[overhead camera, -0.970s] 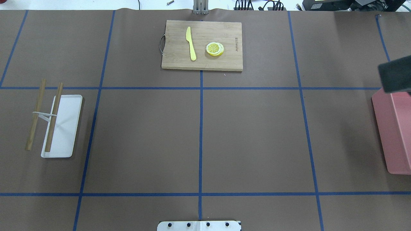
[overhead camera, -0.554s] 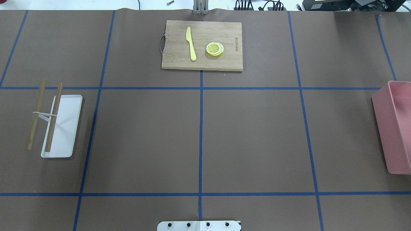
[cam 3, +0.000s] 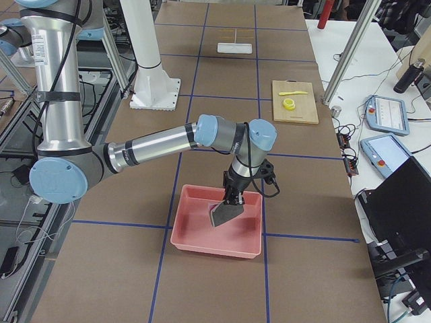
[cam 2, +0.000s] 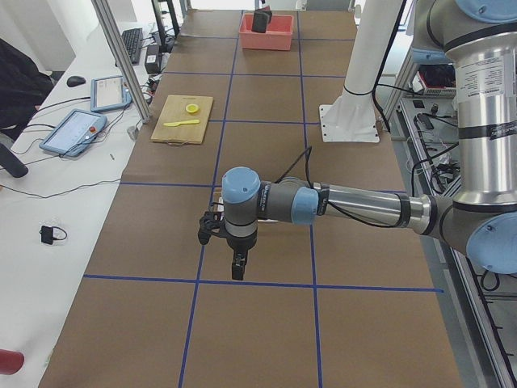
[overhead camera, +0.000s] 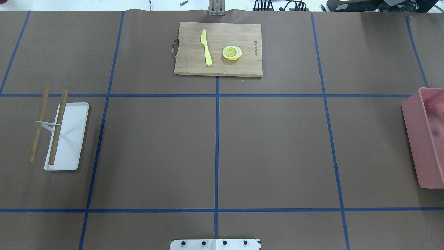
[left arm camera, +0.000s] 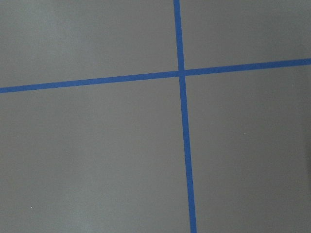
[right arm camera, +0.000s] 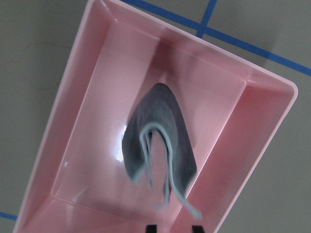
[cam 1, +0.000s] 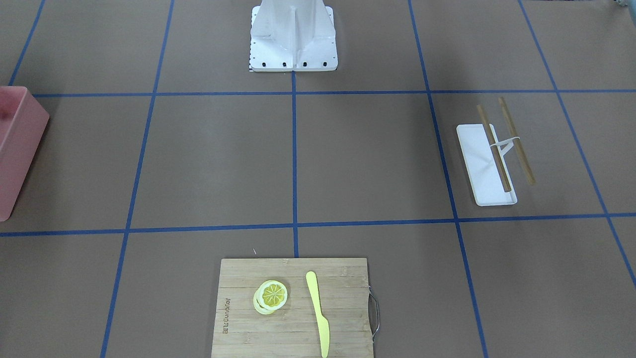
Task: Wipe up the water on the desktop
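The desktop (overhead camera: 277, 149) is brown with blue tape lines, and I see no water on it. My right gripper (right arm camera: 173, 228) hangs over the pink bin (right arm camera: 97, 97) at the table's right end. Its fingertips (right arm camera: 151, 228) stand apart at the bottom edge of the right wrist view. A grey cloth (right arm camera: 160, 141) is just below them inside the bin, its edges blurred. The exterior right view shows the cloth (cam 3: 224, 214) right under the gripper (cam 3: 232, 196). My left gripper (cam 2: 237, 271) points down over the table's left end. I cannot tell whether it is open or shut.
A bamboo cutting board (overhead camera: 218, 48) at the far middle carries a yellow knife (overhead camera: 206, 47) and lemon slices (overhead camera: 232, 53). A white tray (overhead camera: 67, 137) with two wooden sticks (overhead camera: 58, 126) lies at the left. The robot base plate (overhead camera: 215, 244) is at the near edge.
The dark cloth that showed at the overhead view's right edge a second ago has left that view. The pink bin's far corner is uncovered. Nothing else moved.
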### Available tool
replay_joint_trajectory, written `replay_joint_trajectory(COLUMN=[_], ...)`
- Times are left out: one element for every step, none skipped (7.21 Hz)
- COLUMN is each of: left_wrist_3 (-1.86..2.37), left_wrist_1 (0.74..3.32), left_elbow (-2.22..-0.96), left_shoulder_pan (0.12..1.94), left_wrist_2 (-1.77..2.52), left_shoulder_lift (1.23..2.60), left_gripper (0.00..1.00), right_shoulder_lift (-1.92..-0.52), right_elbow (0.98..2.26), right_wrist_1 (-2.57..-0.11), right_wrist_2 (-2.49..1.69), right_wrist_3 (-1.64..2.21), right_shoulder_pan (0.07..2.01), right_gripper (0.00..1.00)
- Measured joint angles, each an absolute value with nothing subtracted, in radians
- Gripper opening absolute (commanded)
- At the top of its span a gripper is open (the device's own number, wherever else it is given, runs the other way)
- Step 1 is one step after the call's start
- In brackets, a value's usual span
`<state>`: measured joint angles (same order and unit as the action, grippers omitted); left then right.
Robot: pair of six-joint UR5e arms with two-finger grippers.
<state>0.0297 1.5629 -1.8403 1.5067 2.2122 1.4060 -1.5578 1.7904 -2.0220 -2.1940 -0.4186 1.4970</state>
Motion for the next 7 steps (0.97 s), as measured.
replay_joint_trajectory(left_wrist_3=[0.015,-0.015,-0.051,-0.083,-0.104,-0.113,-0.114], left_wrist_1=[1.563,1.564,1.563,1.563,1.561,1.559,1.558], left_elbow=[-1.831,-1.816,-1.797,-1.785,-1.778,-1.769,-1.757], left_shoulder_pan=[1.513,1.529,1.553,1.575,1.593,1.608,1.620], left_wrist_2=[2.211,2.209,2.208,2.207,2.206,2.207,2.210], left_shoulder_lift=[1.403,1.403,1.404,1.404,1.404,1.403,1.403], left_gripper=[0.98,0.98,0.98,0.98,0.98,0.98,0.98], right_shoulder_lift=[-1.564,-1.566,-1.567,-1.568,-1.571,-1.586,-1.607], right_elbow=[1.753,1.729,1.717,1.711,1.708,1.708,1.705], right_wrist_1=[-1.951,-1.881,-1.839,-1.819,-1.803,-1.770,-1.726], right_wrist_2=[-2.198,-2.199,-2.189,-2.178,-2.183,-2.216,-2.272], right_wrist_3=[-0.418,-0.418,-0.416,-0.391,-0.323,-0.259,-0.222], right_shoulder_pan=[1.499,1.500,1.502,1.506,1.512,1.522,1.535], right_gripper=[1.00,1.00,1.00,1.00,1.00,1.00,1.00])
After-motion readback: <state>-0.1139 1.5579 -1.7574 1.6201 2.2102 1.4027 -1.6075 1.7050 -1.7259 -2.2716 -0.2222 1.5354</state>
